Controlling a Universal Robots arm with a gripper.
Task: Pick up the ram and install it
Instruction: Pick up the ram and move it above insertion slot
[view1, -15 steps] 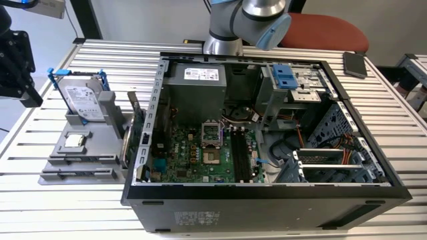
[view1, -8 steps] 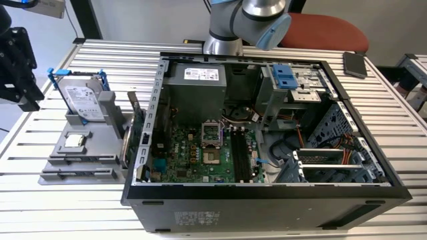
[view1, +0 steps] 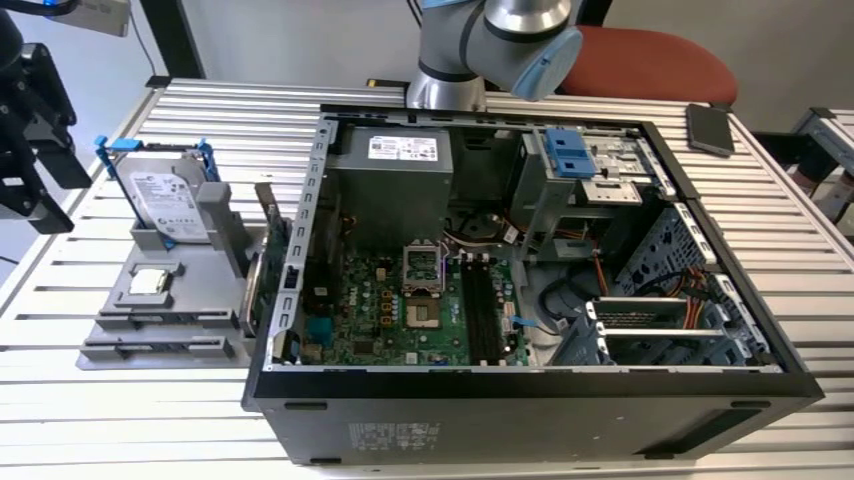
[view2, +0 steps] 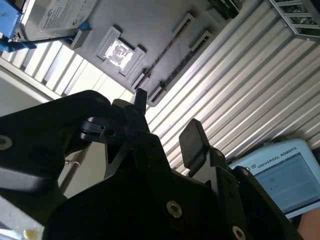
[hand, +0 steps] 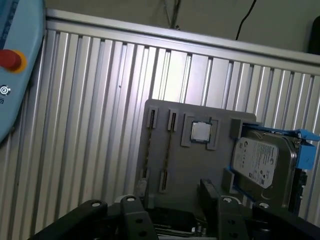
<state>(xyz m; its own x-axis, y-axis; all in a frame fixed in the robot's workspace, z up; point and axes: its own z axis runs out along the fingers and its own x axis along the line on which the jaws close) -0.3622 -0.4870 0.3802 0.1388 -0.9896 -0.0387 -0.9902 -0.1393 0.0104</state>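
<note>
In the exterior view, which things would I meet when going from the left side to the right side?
Hard drive → green expansion card → processor socket → memory slots → blue drive bracket → dark phone.

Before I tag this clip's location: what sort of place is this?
Likely a robotics lab bench for computer assembly: open computer case on a slatted metal table, robot arm, hard drive in a parts holder.

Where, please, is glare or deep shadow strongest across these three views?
In the second wrist view, the slatted table glares white; in the first wrist view, a bright band streaks it; in the exterior view, the computer case shows no glare.
</note>
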